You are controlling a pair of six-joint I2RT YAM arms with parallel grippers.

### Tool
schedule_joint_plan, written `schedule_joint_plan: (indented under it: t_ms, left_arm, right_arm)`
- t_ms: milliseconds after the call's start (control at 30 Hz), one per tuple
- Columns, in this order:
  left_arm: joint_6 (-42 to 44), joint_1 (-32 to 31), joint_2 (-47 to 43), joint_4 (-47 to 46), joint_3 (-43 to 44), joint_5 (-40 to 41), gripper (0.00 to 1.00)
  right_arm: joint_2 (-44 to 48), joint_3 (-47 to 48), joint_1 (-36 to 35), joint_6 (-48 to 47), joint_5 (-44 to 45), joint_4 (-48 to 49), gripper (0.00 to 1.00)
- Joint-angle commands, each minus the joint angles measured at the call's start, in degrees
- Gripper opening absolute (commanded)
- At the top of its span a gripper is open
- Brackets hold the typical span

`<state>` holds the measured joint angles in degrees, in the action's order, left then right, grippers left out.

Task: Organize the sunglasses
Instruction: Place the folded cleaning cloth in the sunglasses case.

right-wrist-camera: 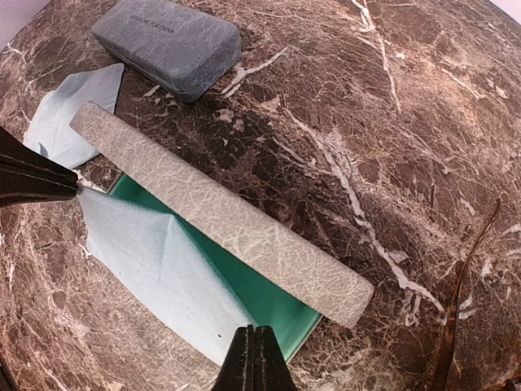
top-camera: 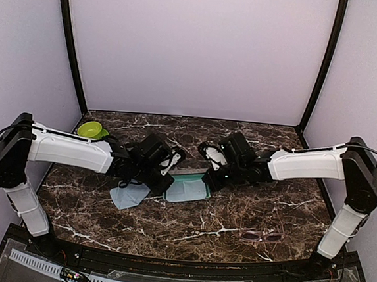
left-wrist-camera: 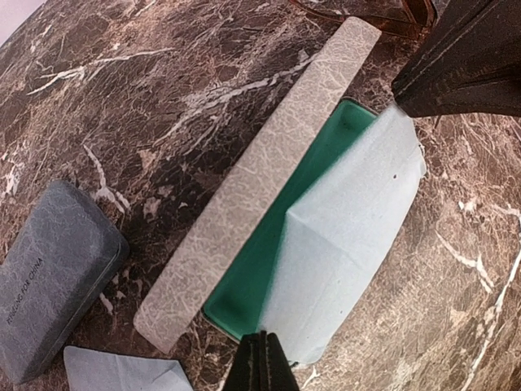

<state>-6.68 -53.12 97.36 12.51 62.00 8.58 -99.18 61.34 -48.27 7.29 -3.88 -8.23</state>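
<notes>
Now left claw and right claw each clench a cloth corner over the case; pink sunglasses lie lower right, axis left-right, nearer the right arm.

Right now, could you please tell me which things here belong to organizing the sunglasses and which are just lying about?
Belonging: pink sunglasses; brown sunglasses; probably also the open case, closed case, draped cloth, spare cloth.
Lying about: green bowl.
</notes>
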Motion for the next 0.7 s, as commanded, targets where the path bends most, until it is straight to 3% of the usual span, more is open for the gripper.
schedule_joint_plan:
  t_ms: [0, 667]
  left_arm:
    - [0.3, 0.3, 0.7, 1.3, 1.8, 1.3, 0.0]
    - [0.3, 0.4, 3.5, 0.0, 1.6, 2.4, 0.0]
  right_arm:
    - [-1.2, 1.7, 0.5, -0.9, 1.1, -0.3, 0.0]
    - [-3.4, 2.2, 0.6, -0.8, 2.9, 0.4, 0.0]
